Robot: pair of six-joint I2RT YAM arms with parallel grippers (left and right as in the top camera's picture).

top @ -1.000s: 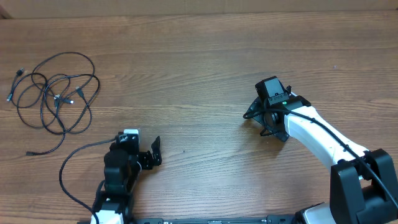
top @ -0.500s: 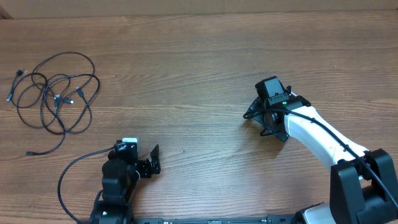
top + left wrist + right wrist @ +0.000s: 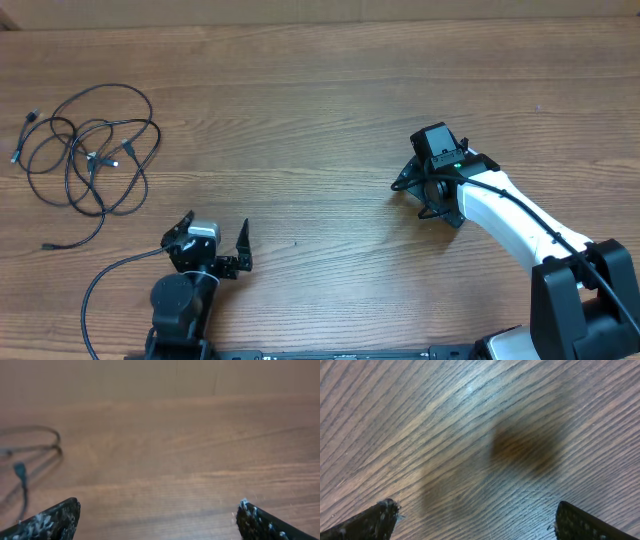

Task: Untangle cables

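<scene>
The cables (image 3: 90,150) are thin black cords, loosely looped and tangled, lying on the wooden table at the far left, with small plug ends sticking out. Part of them shows blurred at the left of the left wrist view (image 3: 30,455). My left gripper (image 3: 213,232) is open and empty near the front edge, to the right of and nearer than the tangle. My right gripper (image 3: 418,195) is open and empty over bare wood at the right. Its fingertips show low in the right wrist view (image 3: 475,520).
The wooden table (image 3: 320,90) runs across the whole view. A thicker black wire (image 3: 105,280) belonging to the left arm loops over the table at the front left. The right arm's white link (image 3: 510,225) reaches in from the lower right.
My left arm has risen and turned to face up the table, and its fingers still stand wide apart. The cables and the right arm have not moved.
</scene>
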